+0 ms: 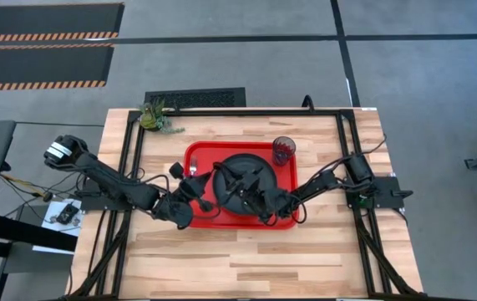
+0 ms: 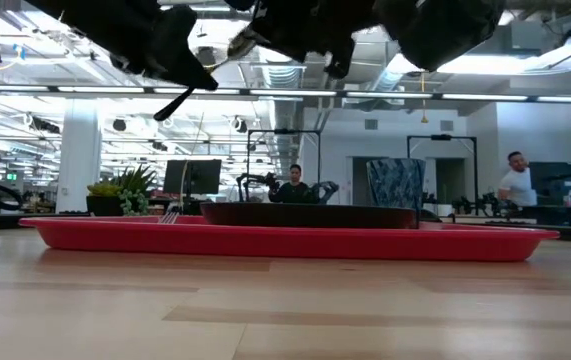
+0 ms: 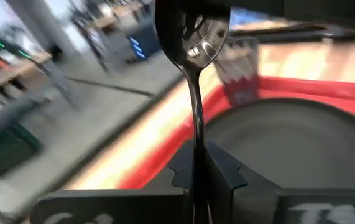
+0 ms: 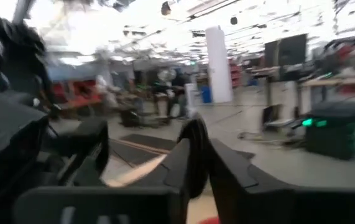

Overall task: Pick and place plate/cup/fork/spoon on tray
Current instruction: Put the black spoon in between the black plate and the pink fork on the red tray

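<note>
The red tray (image 1: 191, 152) lies mid-table with the black plate (image 1: 261, 165) on it. The dark-tinted cup (image 1: 283, 150) stands upright in the tray's far right corner. The silver fork (image 1: 193, 170) lies flat in the tray's left part, and its tines show in the low view (image 2: 170, 213). Both grippers hang above the plate. My left gripper (image 1: 207, 182) is shut on the dark spoon (image 3: 193, 37). My right gripper (image 1: 243, 187) meets it from the right, with a dark rounded thing (image 4: 194, 149) between its fingers. My left gripper pinches the spoon's thin handle (image 3: 196, 134) between its two fingers, low on the handle. The spoon runs on along the fingers, bowl outward, lifted clear above the plate. My right gripper is slightly open around a dark rounded edge (image 4: 194, 149). It seems to be the spoon's bowl end, but which part it has cannot be told.
A small potted plant (image 1: 159, 117) stands at the table's far left corner. Bare wood lies between the tray and the near edge (image 1: 246, 259). Two people (image 2: 513, 185) show in the room beyond the table.
</note>
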`<act>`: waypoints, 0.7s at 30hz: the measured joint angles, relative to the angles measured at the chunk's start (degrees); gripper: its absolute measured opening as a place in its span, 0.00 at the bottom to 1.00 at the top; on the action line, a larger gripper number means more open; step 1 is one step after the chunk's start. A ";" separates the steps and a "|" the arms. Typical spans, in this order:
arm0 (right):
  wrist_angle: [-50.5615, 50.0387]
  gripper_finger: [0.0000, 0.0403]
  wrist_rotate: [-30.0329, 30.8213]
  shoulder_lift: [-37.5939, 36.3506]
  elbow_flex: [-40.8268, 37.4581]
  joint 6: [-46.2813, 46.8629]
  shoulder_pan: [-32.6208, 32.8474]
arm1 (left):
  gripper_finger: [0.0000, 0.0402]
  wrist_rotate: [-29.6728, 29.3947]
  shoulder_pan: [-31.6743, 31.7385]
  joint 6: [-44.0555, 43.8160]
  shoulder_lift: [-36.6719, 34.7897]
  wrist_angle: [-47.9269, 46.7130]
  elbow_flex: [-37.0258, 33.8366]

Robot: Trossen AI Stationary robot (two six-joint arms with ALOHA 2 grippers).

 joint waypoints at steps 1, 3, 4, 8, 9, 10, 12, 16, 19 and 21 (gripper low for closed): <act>-0.48 0.21 1.47 -0.54 -0.06 -2.01 0.48 | 0.01 2.00 0.27 -1.50 -0.30 -0.80 0.00; -1.08 0.26 5.58 -2.32 -0.01 -7.02 1.65 | 0.01 5.02 0.78 -4.52 -0.75 -3.03 -0.02; -1.36 0.28 8.14 -3.38 0.00 -10.09 2.31 | 0.01 6.22 0.93 -5.93 -1.24 -4.34 -0.04; -1.73 0.33 13.03 -7.60 -2.73 -20.03 4.71 | 0.01 9.14 1.73 -12.97 -3.94 -9.96 -0.04; -1.68 0.33 13.82 -8.70 -3.78 -21.06 5.25 | 0.01 10.13 1.94 -15.32 -4.62 -11.43 -0.06; -1.78 0.32 14.10 -10.01 -5.28 -21.98 5.70 | 0.01 11.07 2.16 -17.46 -5.20 -12.17 -0.07; -2.40 0.27 14.76 -12.93 -9.05 -22.50 6.66 | 0.01 12.83 2.42 -21.64 -6.04 -14.54 -0.04; -10.27 0.12 13.68 -19.18 -17.29 -17.05 8.92 | 0.01 18.27 3.61 -29.06 -5.89 -16.32 -0.19; -21.30 0.03 7.97 -25.38 -22.65 -8.28 10.18 | 0.01 23.07 5.87 -32.68 -5.24 -15.31 -1.32; -30.23 0.03 0.42 -29.73 -25.23 -0.15 10.23 | 0.01 26.32 7.63 -34.28 -5.24 -11.99 -2.56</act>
